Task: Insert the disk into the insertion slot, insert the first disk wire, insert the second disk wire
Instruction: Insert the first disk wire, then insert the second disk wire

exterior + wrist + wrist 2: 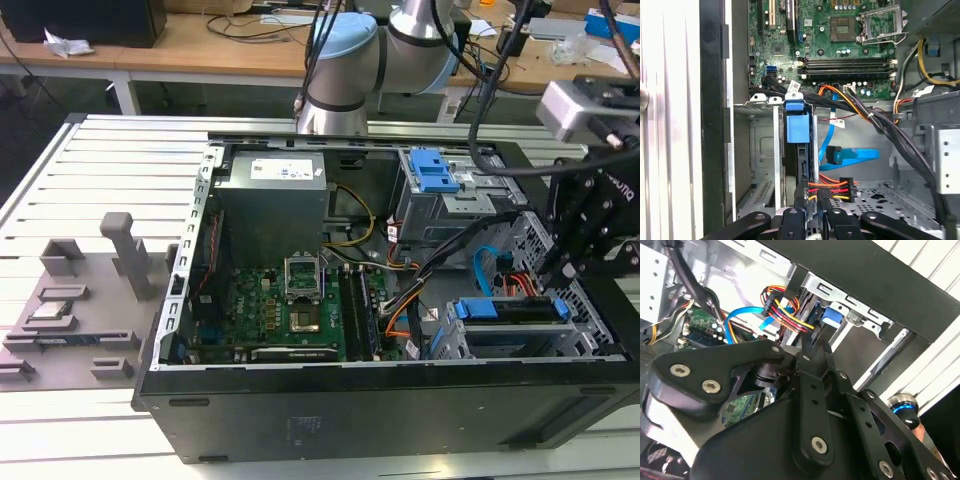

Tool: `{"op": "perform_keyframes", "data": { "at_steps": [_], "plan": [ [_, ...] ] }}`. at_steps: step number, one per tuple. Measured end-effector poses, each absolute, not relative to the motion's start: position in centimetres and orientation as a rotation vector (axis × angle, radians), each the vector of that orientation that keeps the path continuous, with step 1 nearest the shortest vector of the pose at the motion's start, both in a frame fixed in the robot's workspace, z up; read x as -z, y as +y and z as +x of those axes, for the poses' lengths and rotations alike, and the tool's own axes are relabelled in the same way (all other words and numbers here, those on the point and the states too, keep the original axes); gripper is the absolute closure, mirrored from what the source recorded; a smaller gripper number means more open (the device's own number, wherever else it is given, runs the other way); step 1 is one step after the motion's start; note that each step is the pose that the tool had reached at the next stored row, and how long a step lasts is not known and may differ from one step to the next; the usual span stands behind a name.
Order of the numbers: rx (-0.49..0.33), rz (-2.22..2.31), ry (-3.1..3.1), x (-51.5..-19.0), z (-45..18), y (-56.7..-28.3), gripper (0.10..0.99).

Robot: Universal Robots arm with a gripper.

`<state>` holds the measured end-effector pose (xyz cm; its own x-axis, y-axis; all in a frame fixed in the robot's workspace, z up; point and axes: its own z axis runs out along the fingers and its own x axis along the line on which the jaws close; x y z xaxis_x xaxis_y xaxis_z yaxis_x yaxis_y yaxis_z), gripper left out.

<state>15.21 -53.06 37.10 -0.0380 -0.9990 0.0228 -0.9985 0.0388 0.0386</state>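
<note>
The disk (508, 310) sits on edge in the insertion slot (452, 338), a silver cage at the case's corner on the exterior view's right. Its blue frame tab (797, 127) faces the first wrist view, with the cage wall (760, 150) beside it. My gripper (562, 272) hangs just above the disk's end. Its fingertips (807, 347) are slightly apart beside a red, yellow and orange disk wire (790, 315), whose black plug (847, 187) lies beside the disk and apart from it. A blue flat disk wire (852, 155) lies loose on the case floor.
A grey drive bay with blue latches (435, 175) stands behind the cage. A thick black cable bundle (890, 130) crosses over the blue wire. The power supply (275, 195) and motherboard (280, 310) lie toward the exterior view's left. Grey fixtures (80, 300) stand outside the case.
</note>
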Motion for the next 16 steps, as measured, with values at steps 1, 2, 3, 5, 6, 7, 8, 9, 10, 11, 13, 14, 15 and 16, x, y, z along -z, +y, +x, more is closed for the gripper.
{"op": "perform_keyframes", "data": {
  "at_steps": [1,2,3,5,6,7,8,9,10,11,13,14,15,16],
  "plan": [
    [0.019,2.148,-2.233,-37.38,15.20,-53.02,0.922],
    [0.019,2.148,-2.233,-37.86,15.20,-52.95,0.980],
    [0.019,2.148,-2.233,-38.23,15.20,-52.93,0.980],
    [0.019,2.148,-2.233,-38.30,15.20,-52.93,0.980],
    [0.019,2.148,-2.233,-38.31,15.20,-52.93,0.980],
    [0.019,2.148,-2.233,-38.31,15.20,-52.93,0.980],
    [0.019,2.148,-2.233,-38.30,15.20,-52.93,0.980],
    [0.019,2.148,-2.233,-38.30,15.20,-52.93,0.980],
    [0.019,2.148,-2.233,-38.30,15.20,-52.93,0.980],
    [0.019,2.148,-2.233,-38.30,15.20,-52.93,0.980],
    [0.019,2.148,-2.233,-38.30,15.20,-52.93,0.851],
    [0.019,2.149,-2.233,-38.30,15.20,-52.93,0.851],
    [0.019,2.148,-2.233,-38.31,15.20,-52.88,0.784],
    [0.019,2.149,-2.233,-38.25,15.11,-52.55,0.784]
  ]
}}
